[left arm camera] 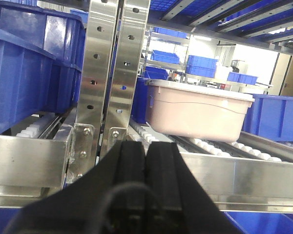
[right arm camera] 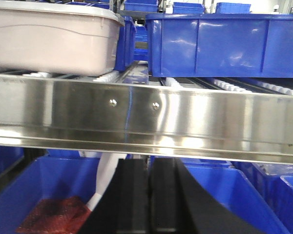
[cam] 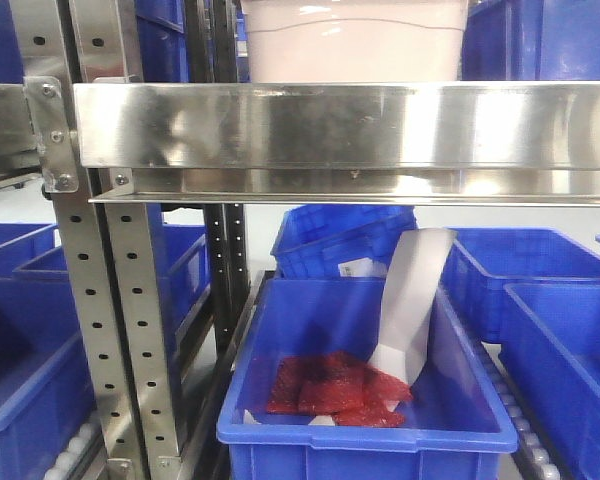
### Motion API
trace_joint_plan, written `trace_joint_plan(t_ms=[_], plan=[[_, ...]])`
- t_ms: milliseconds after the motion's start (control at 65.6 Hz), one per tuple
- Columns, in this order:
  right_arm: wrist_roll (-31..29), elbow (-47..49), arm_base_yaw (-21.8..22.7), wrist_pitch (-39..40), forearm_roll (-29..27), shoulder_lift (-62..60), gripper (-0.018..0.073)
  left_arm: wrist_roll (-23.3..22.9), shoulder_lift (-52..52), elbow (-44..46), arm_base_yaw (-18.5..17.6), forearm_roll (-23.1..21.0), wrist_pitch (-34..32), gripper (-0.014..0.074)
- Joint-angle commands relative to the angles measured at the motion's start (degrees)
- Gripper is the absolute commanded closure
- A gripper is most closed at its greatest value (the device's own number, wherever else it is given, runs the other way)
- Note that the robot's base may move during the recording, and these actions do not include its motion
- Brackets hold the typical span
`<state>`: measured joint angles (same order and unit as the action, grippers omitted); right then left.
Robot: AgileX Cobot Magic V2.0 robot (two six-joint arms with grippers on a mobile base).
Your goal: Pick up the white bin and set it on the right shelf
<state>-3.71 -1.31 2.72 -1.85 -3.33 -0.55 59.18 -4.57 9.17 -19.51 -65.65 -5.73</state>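
**White bin on the steel shelf, both grippers empty**

Front view: the white bin (cam: 355,40) sits at 12 o'clock on the right shelf (cam: 350,125), just behind the broad front rail. A perforated upright (cam: 90,300) stands at 9 o'clock. Below, at 6 o'clock, a blue bin (cam: 365,400) holds red packets (cam: 335,390) and a white sheet (cam: 412,300) leaning upright.

Left wrist view: the left gripper (left arm camera: 146,170) is at 6 o'clock, its black fingers pressed together with nothing between them. The white bin lies at 2 o'clock on the shelf's rollers (left arm camera: 219,145), well apart from the gripper. A blue tub (left arm camera: 29,73) fills 9 o'clock.

Right wrist view: the right gripper (right arm camera: 148,195) is at 6 o'clock below the rail, its fingers nearly touching with a thin gap, holding nothing. The white bin rests at 10 o'clock; another blue box (right arm camera: 224,46) at 1 o'clock.
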Motion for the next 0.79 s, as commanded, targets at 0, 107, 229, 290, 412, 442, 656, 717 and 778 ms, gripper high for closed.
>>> trace_joint_plan(t_ms=[0,107,229,290,412,442,656,717,778], plan=[[0.13,-0.38,-0.11,8.42,0.99,-1.09,0.0486,0.04,-0.42,1.62,-0.42,-0.05,-1.66,0.0715],[0.13,-0.29,-0.11,7.22,1.40,-1.09,0.0486,0.04,-0.42,1.62,-0.42,-0.05,-1.62,0.0715],[0.26,-0.29,-0.11,7.22,1.40,-1.09,0.0486,0.04,-0.42,1.62,-0.42,-0.05,-1.51,0.0715],[1.15,-0.29,-0.11,7.22,2.19,-1.09,0.0486,0.04,-0.42,1.62,-0.42,-0.05,-1.51,0.0715],[2.67,-0.29,-0.11,6.89,2.52,-1.09,0.0486,0.04,-0.42,1.62,-0.42,-0.05,-1.51,0.0715],[2.67,-0.29,-0.11,6.63,2.52,-1.09,0.0486,0.04,-0.42,1.62,-0.42,-0.05,-1.51,0.0715],[2.67,-0.29,-0.11,4.91,2.52,-1.09,0.0486,0.04,-0.42,1.62,-0.42,-0.05,-1.51,0.0715],[2.67,-0.29,-0.11,5.05,2.52,-1.09,0.0486,0.04,-0.42,1.62,-0.42,-0.05,-1.51,0.0715],[2.67,-0.29,-0.11,5.05,2.52,-1.09,0.0486,0.04,-0.42,1.62,-0.42,-0.05,-1.51,0.0715]])
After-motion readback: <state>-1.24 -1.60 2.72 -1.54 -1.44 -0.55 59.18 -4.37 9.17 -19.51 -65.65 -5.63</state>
